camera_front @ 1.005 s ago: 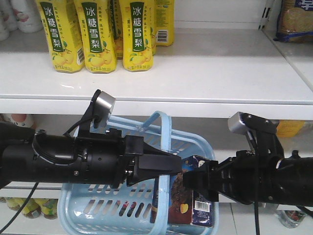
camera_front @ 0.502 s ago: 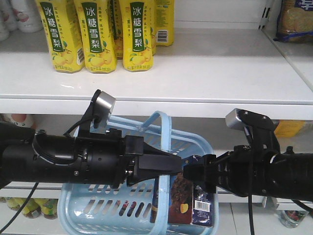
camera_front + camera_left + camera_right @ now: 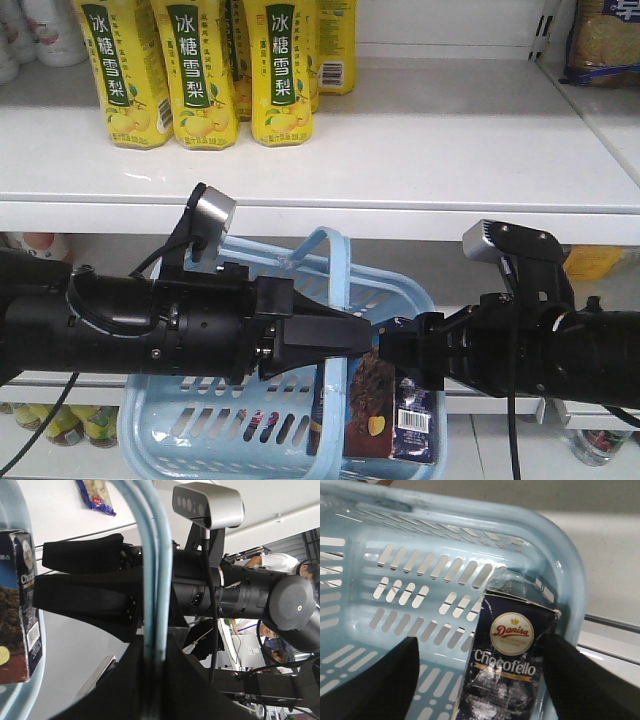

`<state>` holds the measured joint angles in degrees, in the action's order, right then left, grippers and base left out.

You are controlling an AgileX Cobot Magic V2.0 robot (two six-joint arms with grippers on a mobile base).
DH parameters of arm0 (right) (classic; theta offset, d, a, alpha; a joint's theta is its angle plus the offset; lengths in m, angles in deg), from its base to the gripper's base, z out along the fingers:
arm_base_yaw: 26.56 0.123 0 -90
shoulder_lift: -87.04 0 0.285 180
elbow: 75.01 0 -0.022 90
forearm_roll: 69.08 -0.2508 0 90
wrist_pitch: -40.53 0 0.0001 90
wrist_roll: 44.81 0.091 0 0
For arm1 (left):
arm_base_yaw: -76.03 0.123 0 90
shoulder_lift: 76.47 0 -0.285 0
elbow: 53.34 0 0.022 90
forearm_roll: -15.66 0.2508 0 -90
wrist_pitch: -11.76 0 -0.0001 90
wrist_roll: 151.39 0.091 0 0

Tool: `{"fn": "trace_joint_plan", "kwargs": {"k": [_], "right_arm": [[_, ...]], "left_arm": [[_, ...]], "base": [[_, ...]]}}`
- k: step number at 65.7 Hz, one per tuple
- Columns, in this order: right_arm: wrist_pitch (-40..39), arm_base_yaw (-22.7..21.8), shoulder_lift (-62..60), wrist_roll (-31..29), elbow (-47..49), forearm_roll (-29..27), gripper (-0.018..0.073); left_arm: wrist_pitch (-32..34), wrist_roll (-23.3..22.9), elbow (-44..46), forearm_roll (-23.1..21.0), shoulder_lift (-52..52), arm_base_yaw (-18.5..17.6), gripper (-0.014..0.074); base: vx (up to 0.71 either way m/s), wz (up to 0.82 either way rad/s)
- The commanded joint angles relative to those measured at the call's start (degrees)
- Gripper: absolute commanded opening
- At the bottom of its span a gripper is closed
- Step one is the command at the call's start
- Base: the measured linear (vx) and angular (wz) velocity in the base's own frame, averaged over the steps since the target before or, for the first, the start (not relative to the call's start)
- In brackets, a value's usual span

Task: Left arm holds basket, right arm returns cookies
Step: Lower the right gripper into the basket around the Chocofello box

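Black right gripper [image 3: 480, 642], fingers spread, flanks the cookies [image 3: 507, 675] (the labels read "Danisa" and "Chocofello"), upright in the basket [image 3: 420, 555] near its right corner. The left gripper [image 3: 350, 335] is clamped on the basket handle [image 3: 335, 265]. The left gripper points nearly level and the right gripper slants downward.

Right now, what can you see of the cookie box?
The cookie box is dark navy cardboard with a red Danisa badge, white Chocofello lettering, a brown cookie picture and a barcode label. Its top is crumpled. It stands in a corner of the blue basket, between the fingers of the open right gripper.
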<state>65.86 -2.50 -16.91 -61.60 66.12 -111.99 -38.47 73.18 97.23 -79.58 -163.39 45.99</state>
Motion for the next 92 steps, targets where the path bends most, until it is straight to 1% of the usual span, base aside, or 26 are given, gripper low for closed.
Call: {"fn": "trace_joint_plan", "kwargs": {"k": [1,22,42,52,71,92], "right_arm": [[-2.3,0.0,0.0,-0.5,1.8,-0.6,0.0486],[-2.2,0.0,2.0,-0.5,1.8,-0.9,0.0486],[0.3,0.0,3.9,-0.8,1.8,-1.6,0.0486],[1.2,0.0,4.3,-3.0,1.8,-4.2,0.0486],[3.4,0.0,4.3,-12.0,1.8,-14.5,0.0486],[4.7,0.1,6.1,-12.8,1.8,-15.3,0.0486]], "left_arm": [[-3.0,1.1,2.1,-6.7,1.8,-0.3,-0.0003],[-3.0,1.1,2.1,-6.7,1.8,-0.3,-0.0003],[-3.0,1.1,2.1,-6.7,1.8,-0.3,-0.0003],[-3.0,1.1,2.1,-6.7,1.8,-0.3,-0.0003],[-3.0,1.1,2.1,-6.7,1.8,-0.3,-0.0003],[-3.0,1.1,2.1,-6.7,1.8,-0.3,-0.0003]], "base": [[0.00,0.00],[0.00,0.00],[0.00,0.00],[0.00,0.00],[0.00,0.00],[0.00,0.00]]}}
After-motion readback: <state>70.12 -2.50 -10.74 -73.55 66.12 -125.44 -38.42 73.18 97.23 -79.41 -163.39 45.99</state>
